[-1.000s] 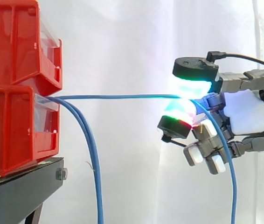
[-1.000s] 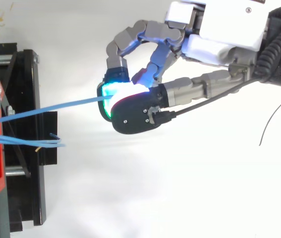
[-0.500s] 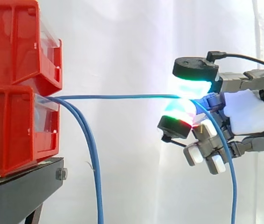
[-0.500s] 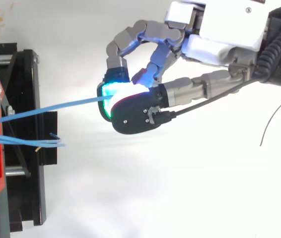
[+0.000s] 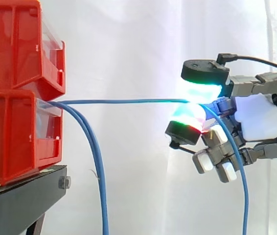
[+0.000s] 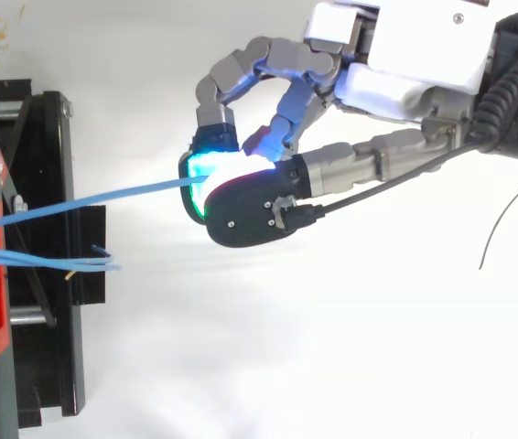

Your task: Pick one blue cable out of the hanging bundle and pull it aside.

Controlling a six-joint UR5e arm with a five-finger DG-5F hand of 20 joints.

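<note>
One blue cable [image 5: 128, 101] runs taut and level from the lower red bin [image 5: 16, 137] rightwards to my hand [image 5: 258, 120], then droops down past the palm. My hand is shut on it, pinching it between glowing cyan pads [image 5: 197, 93]. From above, the same cable [image 6: 103, 198] stretches from the bin to the hand [image 6: 396, 87]. The other blue cables [image 5: 93, 161] hang down from the bin's front, apart from the held one.
Two red bins are stacked on a black stand [image 5: 26, 200] at the left. The stand's black frame [image 6: 44, 256] lies along the left edge in the top view. A white curtain [image 5: 128, 49] backs the scene.
</note>
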